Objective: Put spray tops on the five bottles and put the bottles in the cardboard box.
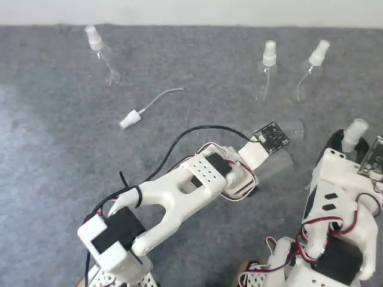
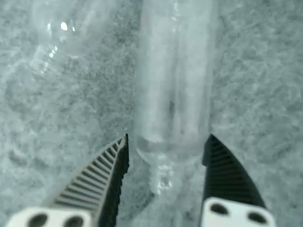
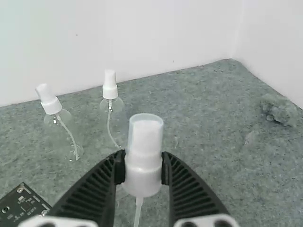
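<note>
A clear topless bottle [image 2: 173,94] lies on the grey felt, its neck end between the fingers of my left gripper [image 2: 168,142], which is open and straddles it closely. From above, that bottle [image 1: 282,162] shows just past the left arm's wrist camera. My right gripper [image 3: 142,158] is shut on a white spray top [image 3: 142,151] with its tube hanging down, held above the mat at the right [image 1: 355,133]. Three clear bottles with tops on stand at the back: one at the far left [image 1: 96,51] and two at the right [image 1: 267,66] [image 1: 314,64].
A loose spray top [image 1: 130,119] with a curved tube lies left of centre. Another clear rounded shape [image 2: 61,33] lies beside the bottle at my left gripper. A white wall borders the mat at the back, and the mat's corner is at the far right [image 3: 236,61].
</note>
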`<state>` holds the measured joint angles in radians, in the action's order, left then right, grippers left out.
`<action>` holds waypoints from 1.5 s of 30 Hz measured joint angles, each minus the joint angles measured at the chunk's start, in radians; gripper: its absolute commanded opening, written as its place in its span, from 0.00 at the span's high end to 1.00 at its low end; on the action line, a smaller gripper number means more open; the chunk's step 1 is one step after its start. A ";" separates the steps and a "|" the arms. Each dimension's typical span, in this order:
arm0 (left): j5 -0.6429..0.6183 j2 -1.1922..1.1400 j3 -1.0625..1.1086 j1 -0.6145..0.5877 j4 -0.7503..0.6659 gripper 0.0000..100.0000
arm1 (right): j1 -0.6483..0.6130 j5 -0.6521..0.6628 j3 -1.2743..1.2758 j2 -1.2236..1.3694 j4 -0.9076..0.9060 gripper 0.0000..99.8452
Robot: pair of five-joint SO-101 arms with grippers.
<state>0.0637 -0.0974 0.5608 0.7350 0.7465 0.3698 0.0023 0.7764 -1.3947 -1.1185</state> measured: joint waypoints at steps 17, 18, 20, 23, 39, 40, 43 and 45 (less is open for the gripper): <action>-0.003 0.025 -0.031 0.000 0.166 0.75 | 0.000 0.000 0.000 0.000 0.000 0.99; -0.003 0.035 -0.031 0.005 0.166 0.74 | 0.000 0.000 0.000 0.000 0.000 0.99; -0.003 0.043 -0.031 0.025 0.152 0.71 | 0.000 0.000 0.000 0.000 0.000 0.99; -0.002 0.043 -0.031 0.035 0.084 0.71 | 0.000 0.000 0.000 0.000 0.000 0.99; -0.003 -0.075 -0.121 0.084 -0.026 0.90 | 0.000 0.000 0.000 0.000 0.000 0.99; -0.003 -0.077 -0.127 0.083 -0.018 0.90 | 0.000 0.000 0.000 0.000 0.000 0.99; -0.003 -0.074 -0.132 0.084 0.006 0.91 | 0.000 0.000 0.000 0.000 0.000 0.99; -0.003 -0.074 -0.147 0.084 0.041 0.91 | 0.000 0.000 0.000 0.000 0.000 0.99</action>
<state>0.0606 -0.1711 0.4135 0.8193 0.7879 0.3698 0.0023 0.7764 -1.3947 -1.1185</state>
